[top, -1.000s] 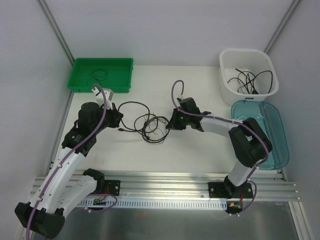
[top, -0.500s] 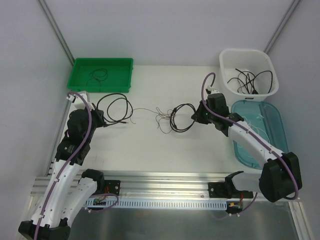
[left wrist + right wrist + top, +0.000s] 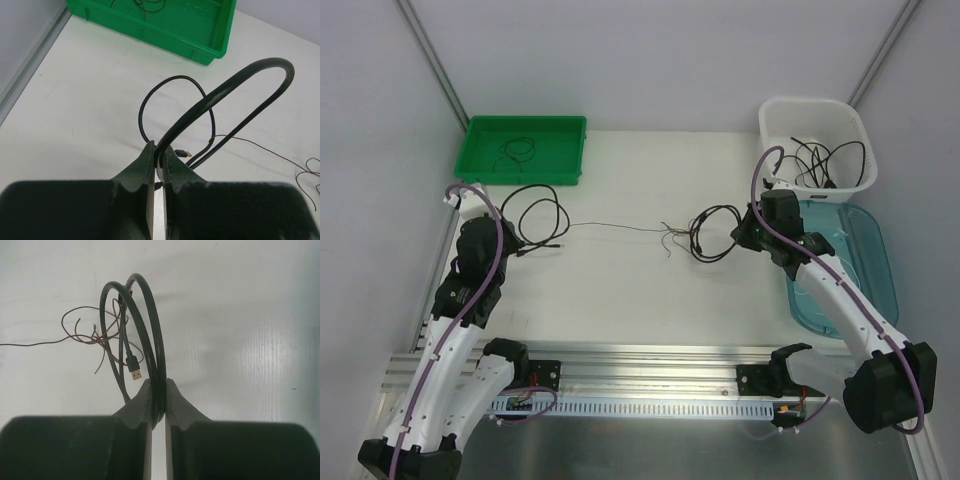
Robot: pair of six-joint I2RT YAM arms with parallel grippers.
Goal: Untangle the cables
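My left gripper [image 3: 508, 240] is shut on a looped black cable [image 3: 540, 215] at the table's left; in the left wrist view the cable [image 3: 235, 90] arches up from the gripper [image 3: 159, 152], a USB plug [image 3: 184, 153] just beyond. My right gripper [image 3: 738, 233] is shut on another coiled black cable [image 3: 712, 232] right of centre; in the right wrist view its loops [image 3: 142, 325] rise from the gripper [image 3: 159, 390], a USB plug [image 3: 134, 367] hanging beside. A thin brown wire [image 3: 620, 226] stretches between both bundles, bunched near the right coil [image 3: 90, 332].
A green tray [image 3: 570, 160] at the back left holds a small black cable [image 3: 517, 150]. A white basket [image 3: 775, 180] at the back right holds several black cables [image 3: 820, 160]. A teal bin stands beside my right arm.
Both grippers have pulled apart, left going left and right going right. The single tangle has split into two coils, and the thin wire between them has drawn out long.
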